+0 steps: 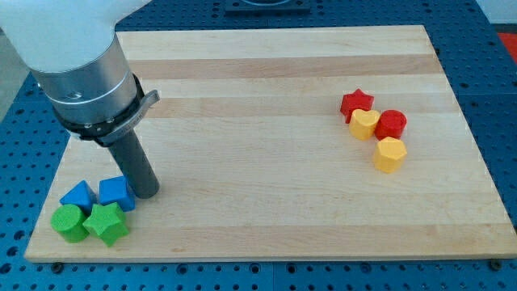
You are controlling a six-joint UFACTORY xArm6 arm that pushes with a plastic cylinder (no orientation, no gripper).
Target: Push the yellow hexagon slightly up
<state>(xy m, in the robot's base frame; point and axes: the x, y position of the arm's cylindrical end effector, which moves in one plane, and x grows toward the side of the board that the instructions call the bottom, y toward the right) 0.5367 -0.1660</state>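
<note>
The yellow hexagon (389,154) lies at the view's right, the lowest of a cluster. Just above it are a red round block (391,124), a yellow heart (363,124) and a red star (356,103). My tip (146,193) rests on the board at the view's lower left, far from the yellow hexagon. It stands right beside a blue block (116,192).
At the lower left lie a blue triangular block (77,195), a green round block (68,222) and a green star (107,222). The wooden board (258,73) is edged by a blue perforated table. The arm's white and grey body (81,56) fills the upper left.
</note>
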